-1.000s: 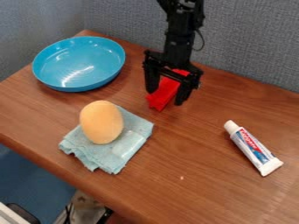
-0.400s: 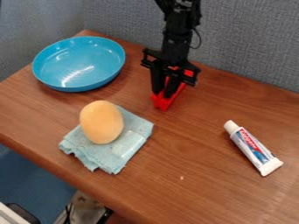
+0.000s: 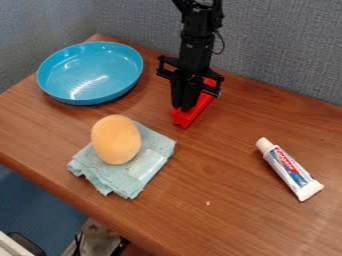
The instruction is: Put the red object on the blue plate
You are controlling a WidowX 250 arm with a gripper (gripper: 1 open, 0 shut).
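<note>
Only readable print: "Colgate" on toothpaste tube (image 3: 290, 168)

The robot arm (image 3: 198, 35) at the top centre of the frame is black all over, a slim column of blocky segments with a thin dark cable running along its right side. Its gripper (image 3: 187, 98) is black too, with a short crossbar above two narrow, flat fingers (image 3: 178, 95).

Single raised front view, angled down across the table (image 3: 227, 200).
</note>
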